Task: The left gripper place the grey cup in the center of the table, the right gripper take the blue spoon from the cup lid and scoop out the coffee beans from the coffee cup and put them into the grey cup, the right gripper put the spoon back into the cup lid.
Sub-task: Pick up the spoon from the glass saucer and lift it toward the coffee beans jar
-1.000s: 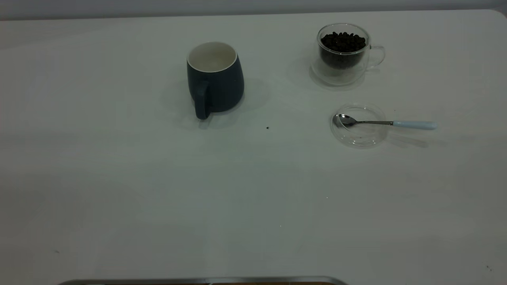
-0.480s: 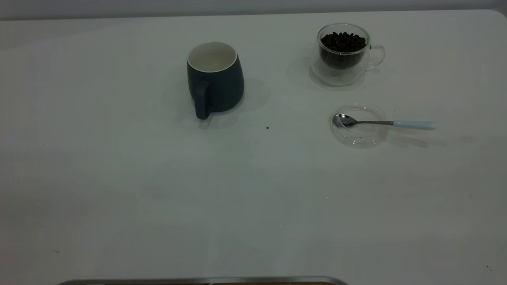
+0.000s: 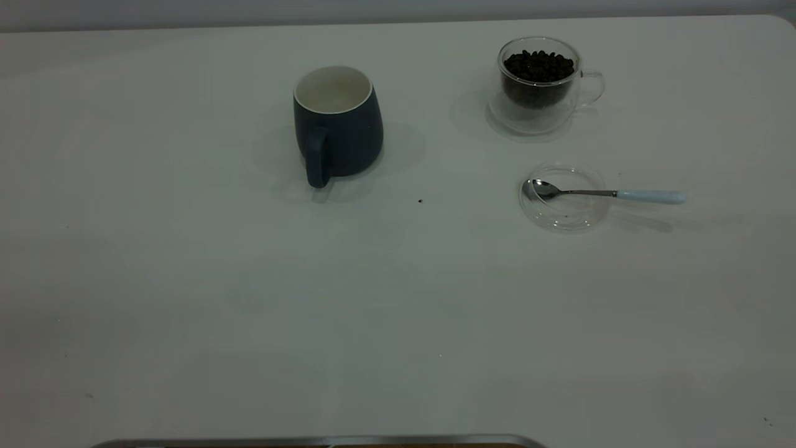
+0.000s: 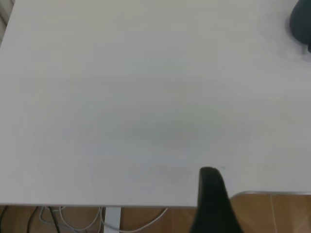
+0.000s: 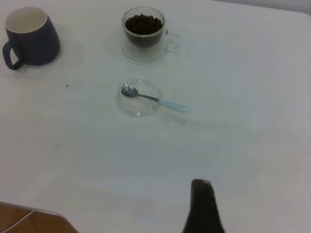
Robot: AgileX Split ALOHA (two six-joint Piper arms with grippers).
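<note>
The grey cup (image 3: 339,127) stands upright left of centre at the back of the table (image 3: 249,292), its handle towards the front; it also shows in both wrist views (image 4: 301,22) (image 5: 31,36). The coffee cup (image 3: 540,84) (image 5: 144,31) stands at the back right, holding coffee beans (image 3: 538,65). In front of it lies the cup lid (image 3: 564,211) (image 5: 138,104) with the blue spoon (image 3: 606,193) (image 5: 150,98) across it, bowl inside, handle pointing right. Neither arm appears in the exterior view. The left gripper (image 4: 210,174) hangs over the table's near edge, far from the grey cup. The right gripper (image 5: 200,187) hovers well short of the lid.
A small dark speck (image 3: 420,201) lies between the grey cup and the lid. A metal strip (image 3: 323,440) runs along the table's front edge. Below that edge, the left wrist view shows cables (image 4: 73,218) on a wooden floor.
</note>
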